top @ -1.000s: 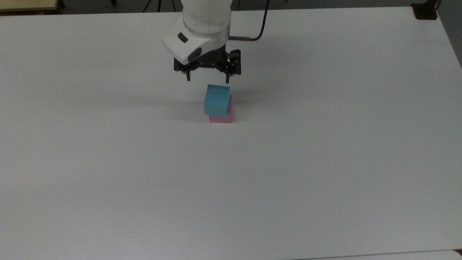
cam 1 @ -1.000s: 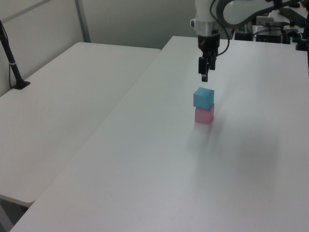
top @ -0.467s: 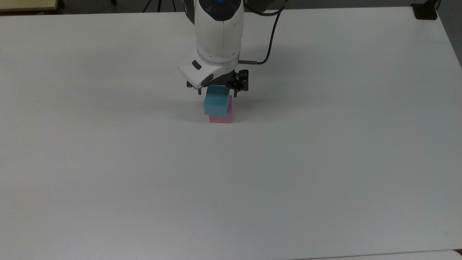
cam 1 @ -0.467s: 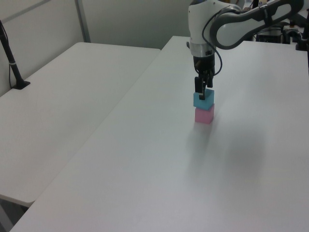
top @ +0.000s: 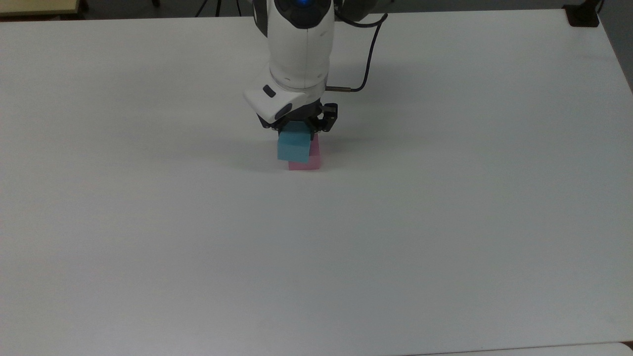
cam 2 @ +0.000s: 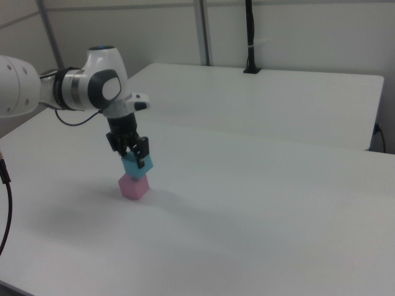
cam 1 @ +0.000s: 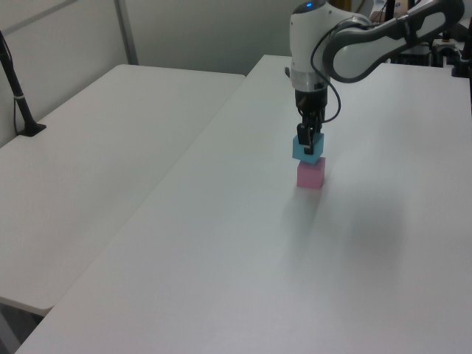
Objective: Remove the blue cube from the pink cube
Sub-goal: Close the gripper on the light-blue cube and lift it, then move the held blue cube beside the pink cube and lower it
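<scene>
The blue cube [top: 293,147] is held between the fingers of my gripper [top: 296,129], which is shut on its upper part. It hangs just above the pink cube [top: 307,161], shifted a little toward the top view's left and slightly turned. The pink cube stands on the white table [top: 148,222]. In the left view the gripper [cam 1: 309,140] grips the blue cube [cam 1: 307,150] directly over the pink cube [cam 1: 310,175], with at most a thin gap between them. The right view shows the blue cube [cam 2: 137,165] tilted above the pink cube [cam 2: 134,187], under the gripper [cam 2: 134,155].
A second white table [cam 1: 96,147] adjoins on the left view's left, with a black post [cam 1: 18,92] clamped to it. A black clamp [top: 583,15] sits at the far right corner in the top view. A black cable [top: 368,54] trails from the wrist.
The gripper came down from behind the stack, closed on the blue cube and raised it slightly, shifting it toward the top view's left. The pink cube stayed about where it was.
</scene>
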### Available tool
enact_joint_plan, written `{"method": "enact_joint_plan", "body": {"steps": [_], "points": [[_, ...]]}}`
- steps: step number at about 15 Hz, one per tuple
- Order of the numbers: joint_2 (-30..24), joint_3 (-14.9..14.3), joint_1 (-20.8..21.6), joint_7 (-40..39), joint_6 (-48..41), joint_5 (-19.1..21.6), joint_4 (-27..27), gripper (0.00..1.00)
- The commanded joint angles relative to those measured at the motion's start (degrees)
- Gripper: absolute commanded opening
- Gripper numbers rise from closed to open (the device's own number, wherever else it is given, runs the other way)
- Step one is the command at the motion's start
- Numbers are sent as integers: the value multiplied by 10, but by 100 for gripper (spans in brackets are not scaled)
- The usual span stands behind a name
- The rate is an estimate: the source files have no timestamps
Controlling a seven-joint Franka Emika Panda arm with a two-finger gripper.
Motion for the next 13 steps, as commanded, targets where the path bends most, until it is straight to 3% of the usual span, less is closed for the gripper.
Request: {"method": "enact_joint_plan", "body": {"steps": [1,4,6,10,11,13], "points": [[-3,-5,-19,-26,8,-2,36,22],[39,-9,-27,-29,12,-8,66,22],[85,-28,-35,-40,12,-18,118,25],[121,-47,-46,-135,48,-35,133,34],[129,-47,-51,-136,61,-40,132,44],[136,-49,-53,-137,63,-56,130,81]]}}
